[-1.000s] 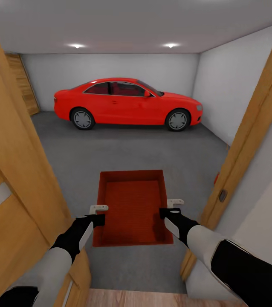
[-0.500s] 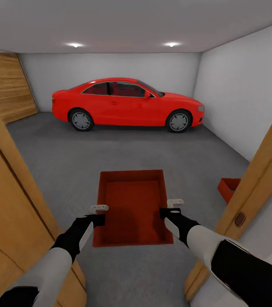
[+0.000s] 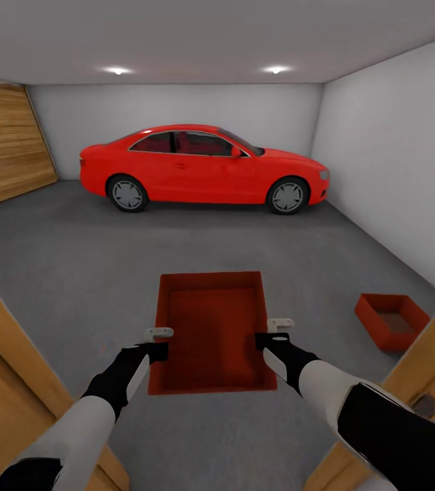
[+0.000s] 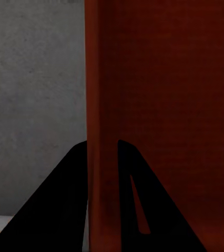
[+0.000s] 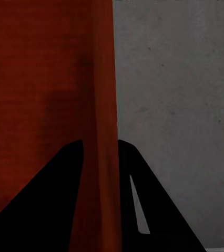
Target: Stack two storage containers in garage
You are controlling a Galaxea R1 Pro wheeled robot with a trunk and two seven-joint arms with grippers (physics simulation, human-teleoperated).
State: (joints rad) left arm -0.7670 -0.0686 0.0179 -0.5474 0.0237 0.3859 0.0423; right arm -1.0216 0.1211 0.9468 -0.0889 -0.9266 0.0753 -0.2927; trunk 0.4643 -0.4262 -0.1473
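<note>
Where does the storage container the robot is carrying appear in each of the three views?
Head view: carried container at lower centre, left gripper and right gripper on its side walls.
Left wrist view: its wall runs between the fingers.
Right wrist view: its wall again between the fingers.
Shared landmark: grey concrete floor.

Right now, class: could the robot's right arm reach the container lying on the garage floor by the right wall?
Probably not: the right pincer is clamped on the carried container, and the other container lies well beyond it on the floor.

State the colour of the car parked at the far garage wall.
Bright red, with silver wheels; the car shows best in the head view.
</note>
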